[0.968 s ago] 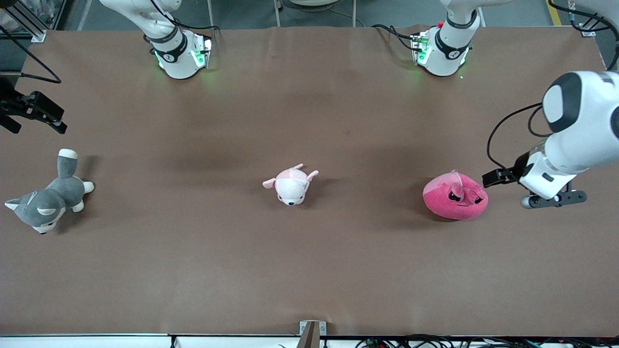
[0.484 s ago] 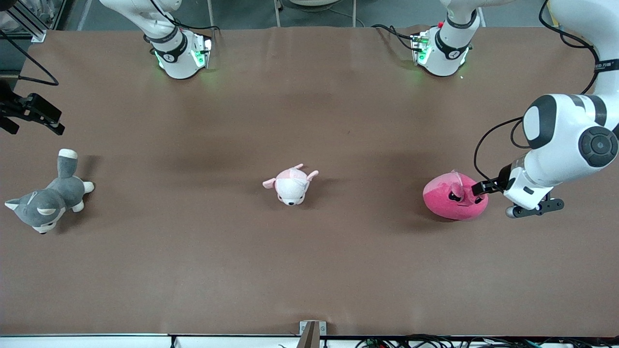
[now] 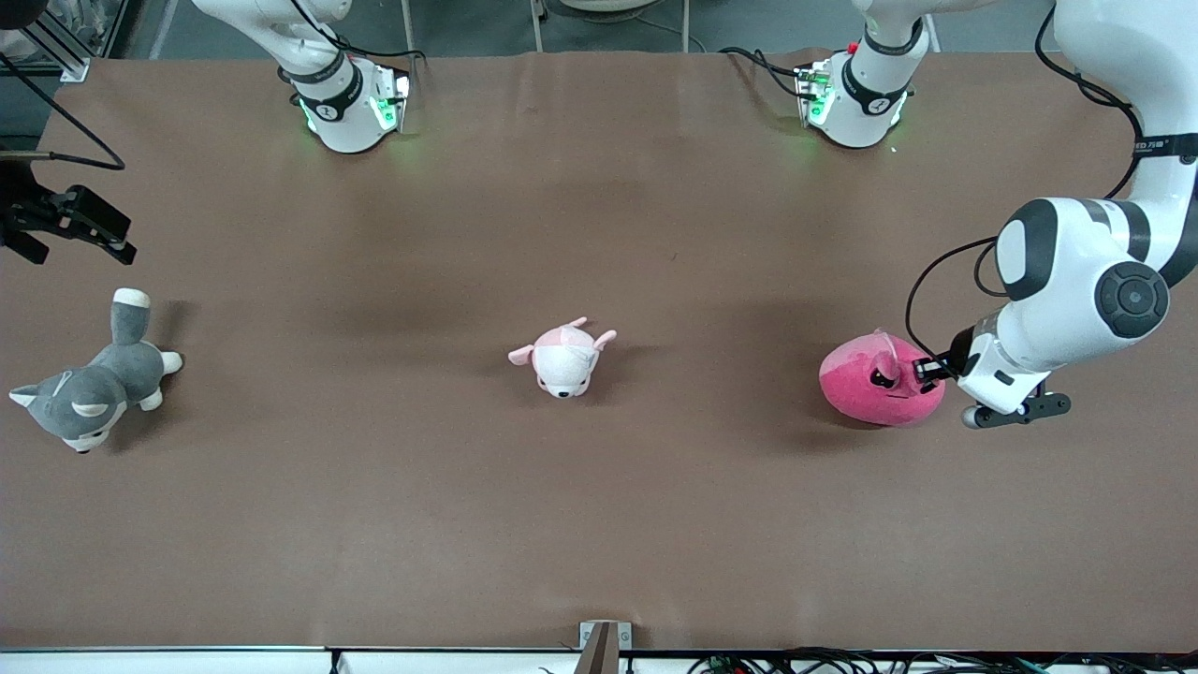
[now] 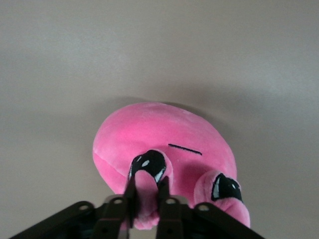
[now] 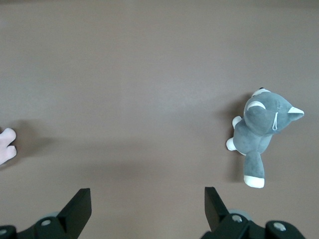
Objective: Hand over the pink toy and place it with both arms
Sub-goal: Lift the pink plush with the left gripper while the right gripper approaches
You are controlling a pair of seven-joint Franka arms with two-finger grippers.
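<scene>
Brown table (image 3: 599, 524) holds the pink toy (image 3: 875, 386) toward the left arm's end, where the left gripper (image 3: 925, 368) pinches a tuft of it. Right gripper (image 3: 80, 225), spread wide, waits above the table by the grey dog (image 3: 89, 388)

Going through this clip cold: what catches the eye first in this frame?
The hot-pink toy at the left arm's end of the table, with the left hand clamped on a small flap by its eye. Next come the small white-and-pink plush mid-table and the grey dog at the right arm's end. The right hand waits open above the table near that dog.
</scene>
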